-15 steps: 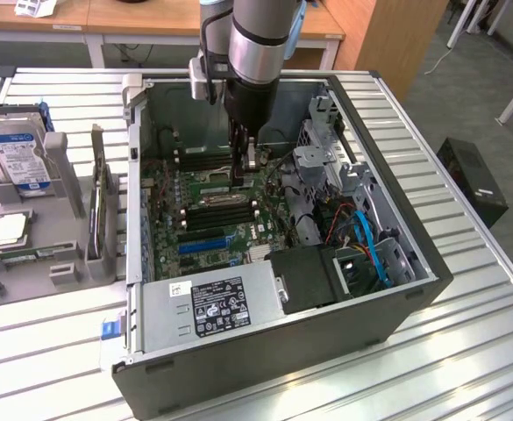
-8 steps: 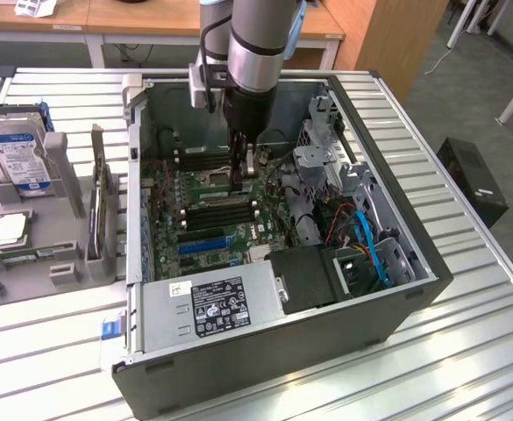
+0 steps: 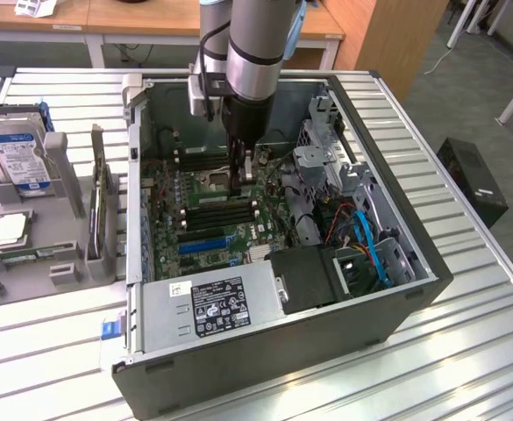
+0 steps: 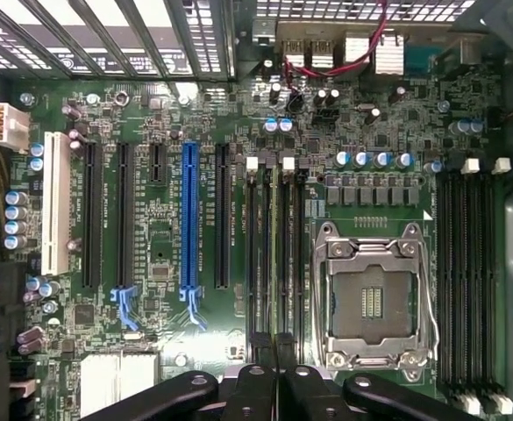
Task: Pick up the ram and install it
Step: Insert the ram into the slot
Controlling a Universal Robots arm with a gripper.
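My gripper hangs inside the open computer case, just above the motherboard beside the empty CPU socket. In the wrist view its black fingertips press together over one end of the black memory slots, and I see the thin green ram edge-on between them. Those slots and a second group hold no sticks. A long thin green strip that looks like another ram stick lies in the front groove of the grey holder, at the exterior view's left, well away from the gripper.
The holder also carries a hard drive, a CPU and an upright green card. Inside the case are the power supply, drive cages and blue and red cables. Expansion slots, one blue, lie beside the memory slots.
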